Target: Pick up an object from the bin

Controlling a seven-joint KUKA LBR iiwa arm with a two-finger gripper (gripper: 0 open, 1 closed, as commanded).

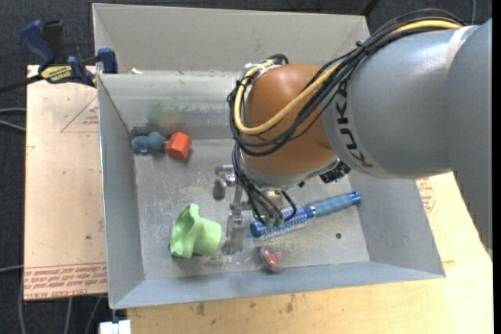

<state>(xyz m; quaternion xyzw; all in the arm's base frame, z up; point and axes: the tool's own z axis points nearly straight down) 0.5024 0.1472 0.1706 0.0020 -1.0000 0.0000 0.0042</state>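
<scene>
Hangs low in the front half of the grey bin [117, 192], with the jaws close to the floor and set between two things. To the left of the jaws, touching or all but touching: a pale green lump [194, 232], soft-looking, near the front wall and left of the middle. To the right, just beside the jaws: the lower end of a blue stick [313, 213] with a ribbed or bristled stretch, much like a brush. Cannot tell whether the jaws stand spread or pressed together, crowded under the orange wrist cover [282, 121] and its cables; no sign of anything pinched there. Judging by nearness, the green lump as the likeliest pick, straight to the left of the jaws; probably calls for a small shift leftward before any closing, not a further drop. No clear long axis in the lump: a blunt L, one limb up and down the view on its left side, a shorter lobe pointing right toward the jaws. For the blue stick, a plain long axis from lower left to upper right, near end toward the jaws, far end toward the right wall. Near the front wall, just right of the jaws, a small reddish thing [271, 260]. Well apart, toward the back left, an orange block [179, 145] beside a blue-grey thing [149, 142].
</scene>
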